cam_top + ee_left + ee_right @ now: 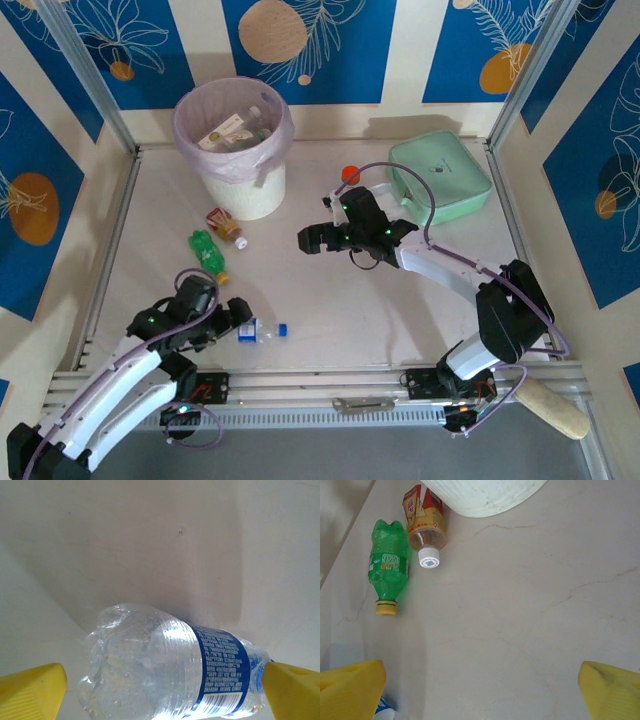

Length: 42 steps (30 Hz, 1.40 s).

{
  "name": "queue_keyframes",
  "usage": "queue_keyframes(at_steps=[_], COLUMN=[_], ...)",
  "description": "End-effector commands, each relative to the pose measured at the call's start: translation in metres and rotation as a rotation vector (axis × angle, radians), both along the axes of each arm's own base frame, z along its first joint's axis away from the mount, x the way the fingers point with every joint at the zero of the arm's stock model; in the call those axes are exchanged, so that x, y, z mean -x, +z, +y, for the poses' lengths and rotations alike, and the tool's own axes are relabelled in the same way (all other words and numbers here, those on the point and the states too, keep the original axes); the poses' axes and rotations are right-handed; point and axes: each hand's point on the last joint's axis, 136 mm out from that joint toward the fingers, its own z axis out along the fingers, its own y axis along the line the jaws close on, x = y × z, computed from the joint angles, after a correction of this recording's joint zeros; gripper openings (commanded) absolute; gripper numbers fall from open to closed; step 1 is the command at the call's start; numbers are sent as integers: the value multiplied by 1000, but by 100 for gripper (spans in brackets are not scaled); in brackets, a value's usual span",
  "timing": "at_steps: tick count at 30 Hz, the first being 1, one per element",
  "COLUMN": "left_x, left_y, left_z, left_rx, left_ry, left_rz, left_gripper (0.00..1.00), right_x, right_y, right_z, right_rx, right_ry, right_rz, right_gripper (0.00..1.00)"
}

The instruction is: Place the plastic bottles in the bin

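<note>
A clear plastic bottle (258, 331) with a blue cap and blue label lies on its side near the table's front. My left gripper (238, 322) is open above it. In the left wrist view the bottle (170, 670) lies between the yellow fingers (30, 692). A green bottle (208, 252) with a yellow cap and a red-labelled bottle (224, 225) lie by the foot of the bin (233, 150), which holds several bottles. My right gripper (322, 222) hovers open and empty mid-table. Its wrist view shows the green bottle (389, 567), the red-labelled bottle (425, 520) and the bin (480, 495).
A mint-green case (438, 177) lies at the back right. A short orange bottle with a red cap (350, 174) stands just left of it, behind the right gripper. Metal frame rails edge the table on both sides.
</note>
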Motion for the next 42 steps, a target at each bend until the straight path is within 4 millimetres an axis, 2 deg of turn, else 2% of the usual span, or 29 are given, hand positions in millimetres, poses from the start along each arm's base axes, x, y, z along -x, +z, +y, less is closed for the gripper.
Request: queue_keyframes(at_steps=[1,4,10,16,20,25,31,34,37,42], left_x=[-9,-21,-45,-79,-93,-105,-120,-131,-142,-159], left_y=[2,4,4,14,13,15,25,32,42,56], left_z=[-14,-25,-50,-71,-78,-67,-28,-14,-9,-13], left_rx=[60,83,112,139,144,112,61,82,103,122], left_ry=[29,27,20,28,45,97,215,261,274,245], left_rz=[-9,-37,-91,-180,-204,-251,-325,-358,-388,-426], left_gripper=[100,100,100,100,100,100,100,100,100,100], right_x=[10,20,39,76,98,123,151,167,180,187], right_y=[-4,-17,-30,-46,-51,-63,-83,-95,-107,-117], right_z=[5,6,8,21,33,48,58,58,56,62], right_rx=[2,38,50,96,103,153,256,322,400,463], right_ry=[41,58,86,204,272,355,430,461,491,517], right_rz=[27,64,104,133,147,160,189,207,214,200], right_gripper=[99,99,99,99,99,99,100,97,95,93])
